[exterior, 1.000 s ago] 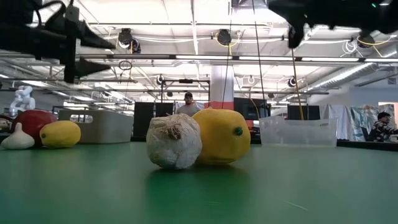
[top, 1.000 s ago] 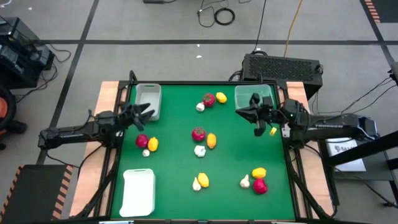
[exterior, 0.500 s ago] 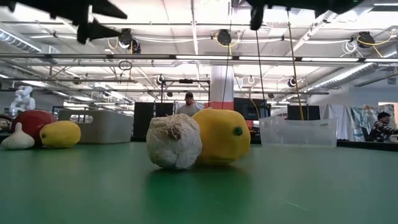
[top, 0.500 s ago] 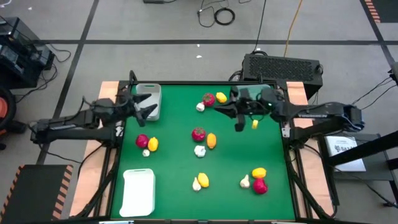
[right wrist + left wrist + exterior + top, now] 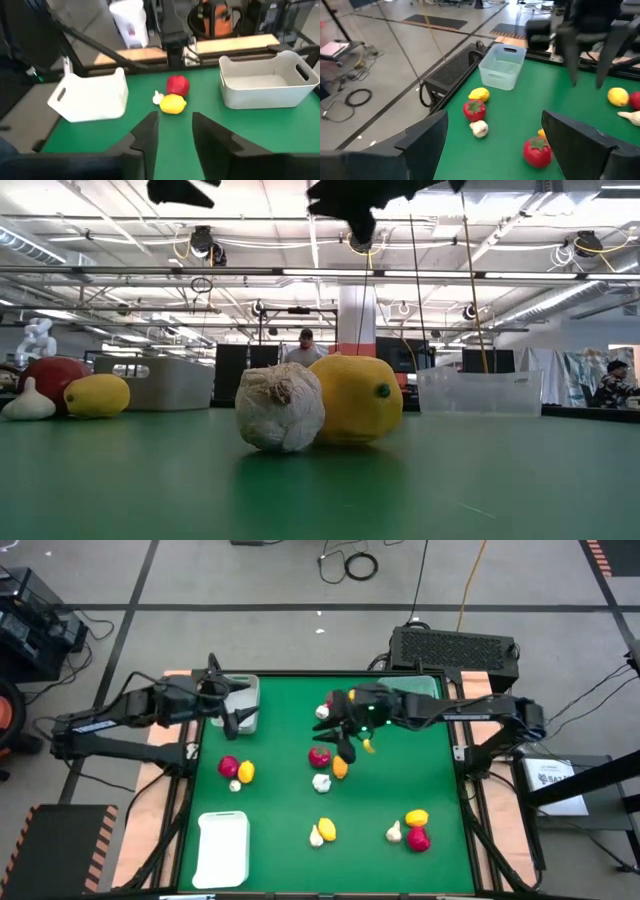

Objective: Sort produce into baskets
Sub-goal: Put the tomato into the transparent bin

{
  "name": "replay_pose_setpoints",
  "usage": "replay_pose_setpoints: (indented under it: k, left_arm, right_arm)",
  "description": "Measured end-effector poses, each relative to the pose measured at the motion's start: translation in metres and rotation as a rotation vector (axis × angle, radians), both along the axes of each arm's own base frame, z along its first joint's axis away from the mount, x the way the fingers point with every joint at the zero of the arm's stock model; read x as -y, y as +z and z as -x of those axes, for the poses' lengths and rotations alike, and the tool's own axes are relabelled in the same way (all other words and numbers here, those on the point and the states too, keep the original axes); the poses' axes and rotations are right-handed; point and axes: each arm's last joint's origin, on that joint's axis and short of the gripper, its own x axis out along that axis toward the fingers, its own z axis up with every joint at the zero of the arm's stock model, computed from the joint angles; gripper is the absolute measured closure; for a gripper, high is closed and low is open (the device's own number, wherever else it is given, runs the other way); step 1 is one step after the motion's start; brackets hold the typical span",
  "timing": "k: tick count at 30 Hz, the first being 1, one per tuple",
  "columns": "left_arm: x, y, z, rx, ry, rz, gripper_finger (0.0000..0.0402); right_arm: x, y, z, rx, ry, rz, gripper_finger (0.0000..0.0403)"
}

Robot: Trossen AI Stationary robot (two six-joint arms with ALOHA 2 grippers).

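Counting across the green tabletop point(image 5: 400, 780), four red fruits, five yellow ones and five garlic bulbs lie scattered, none in the three bins. The right hand point(image 5: 345, 740) hangs over the central red fruit point(image 5: 319, 755), fingers apart and empty. The left hand point(image 5: 228, 712), fingers spread, hovers beside the grey bin point(image 5: 240, 690). The clear bin point(image 5: 425, 687) and white tray point(image 5: 222, 848) sit at opposite corners.

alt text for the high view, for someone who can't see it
Seen from above, the right gripper, open, reaches over the middle of a green table above a red fruit, while the open left gripper hangs by the grey-white basket at the far left. Small clusters of red, yellow and whitish produce are scattered about; a flat white tray sits at the near left.
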Motion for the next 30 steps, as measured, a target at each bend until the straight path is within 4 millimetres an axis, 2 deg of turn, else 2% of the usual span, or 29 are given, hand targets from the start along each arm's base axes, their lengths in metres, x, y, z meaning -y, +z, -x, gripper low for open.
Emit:
replay_pose_setpoints:
  k: [5,11,21,25,30]
  left_arm:
    - [-0.001,-0.006,-0.008,-0.061,-0.022,0.009,0.0072]
    - [-0.001,-0.021,-0.015,-0.197,-0.043,0.048,0.0072]
    - [-0.002,-0.032,-0.025,-0.285,-0.063,0.076,0.0072]
    - [-0.002,-0.035,-0.027,-0.305,-0.083,0.085,0.0072]
    - [-0.002,-0.038,-0.024,-0.363,-0.078,0.07,0.0072]
  right_arm:
    - [0.001,-0.011,-0.021,-0.038,0.01,0.017,0.0232]
    - [0.004,-0.037,-0.042,-0.167,-0.017,-0.05,0.0163]
    - [0.006,-0.075,-0.053,-0.417,-0.076,-0.154,0.0065]
    - [0.006,-0.084,-0.055,-0.454,-0.062,-0.131,0.0043]
    - [0.006,-0.1,-0.055,-0.541,-0.123,-0.038,0.0037]
